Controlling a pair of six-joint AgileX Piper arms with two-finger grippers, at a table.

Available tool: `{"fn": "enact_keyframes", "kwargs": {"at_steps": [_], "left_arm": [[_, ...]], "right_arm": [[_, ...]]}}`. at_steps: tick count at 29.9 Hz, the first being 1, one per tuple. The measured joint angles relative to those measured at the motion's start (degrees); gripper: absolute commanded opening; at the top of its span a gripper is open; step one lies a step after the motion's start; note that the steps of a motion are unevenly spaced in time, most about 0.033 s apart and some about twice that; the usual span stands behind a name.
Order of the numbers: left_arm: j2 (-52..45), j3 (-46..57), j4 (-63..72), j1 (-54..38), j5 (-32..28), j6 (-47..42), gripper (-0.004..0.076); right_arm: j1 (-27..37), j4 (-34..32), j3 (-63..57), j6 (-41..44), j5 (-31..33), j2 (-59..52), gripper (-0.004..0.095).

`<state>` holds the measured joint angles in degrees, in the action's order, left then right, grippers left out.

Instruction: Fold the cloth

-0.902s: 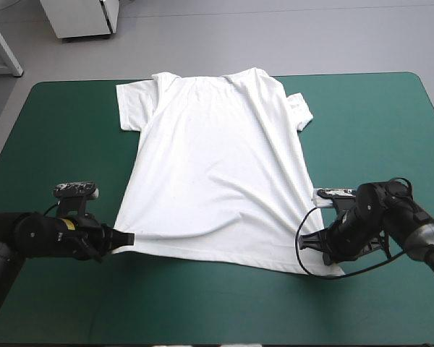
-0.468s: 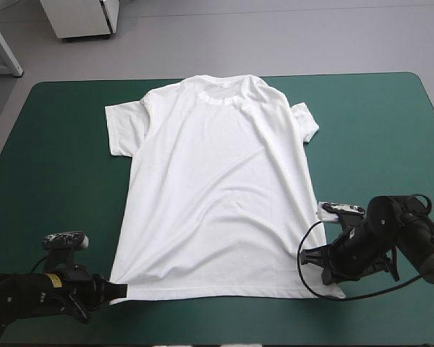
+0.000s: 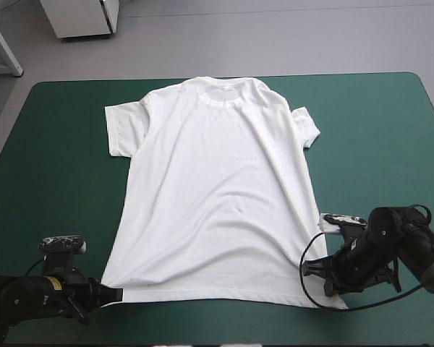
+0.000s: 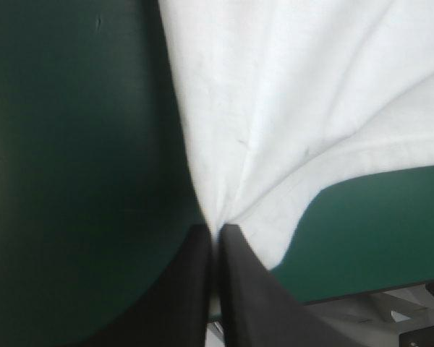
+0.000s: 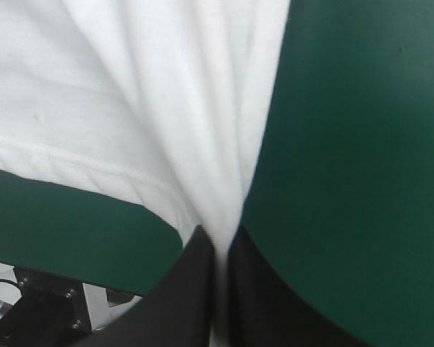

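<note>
Clamps the T-shirt [image 3: 217, 188] (spread flat) by its hem corners in left gripper [image 4: 215, 231] and right gripper [image 5: 220, 242]. Seems rumpled near the right one.

One white T-shirt [image 3: 217, 195] lies on one teal-green tabletop [image 3: 390, 123]. It shows two short sleeves (left sleeve [image 3: 123, 130], right sleeve [image 3: 307, 124]) and one collar [image 3: 220, 97]. Two sets of black jaws are in view: left jaws and right jaws, each pinched on one hem corner.
</note>
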<state>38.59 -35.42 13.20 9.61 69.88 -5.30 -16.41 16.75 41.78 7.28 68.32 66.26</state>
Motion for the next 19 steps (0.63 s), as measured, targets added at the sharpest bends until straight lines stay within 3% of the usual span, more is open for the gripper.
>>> {"fn": "enact_keyframes", "kwargs": {"at_steps": [4,6,10,14,19], "left_arm": [[0.0,0.0,0.0,0.0,0.6,0.0,0.0213],[0.0,0.0,0.5,0.0,0.9,0.1,0.0307],[0.0,-0.7,2.1,0.0,1.3,0.9,0.0428],[0.0,-5.7,2.4,0.0,1.6,1.9,0.0427],[1.2,-17.0,1.3,0.0,-1.9,2.9,0.0426]], "right_arm": [[0.0,-0.1,0.0,-0.8,0.1,0.0,0.0558],[0.0,-0.1,0.1,-0.8,0.5,0.0,0.0647],[0.0,-0.1,1.7,-0.7,1.2,0.0,0.0615],[0.0,-0.2,7.5,-0.7,1.5,0.0,0.0528],[0.0,-2.1,20.2,-0.7,1.8,0.0,0.0491]]}}
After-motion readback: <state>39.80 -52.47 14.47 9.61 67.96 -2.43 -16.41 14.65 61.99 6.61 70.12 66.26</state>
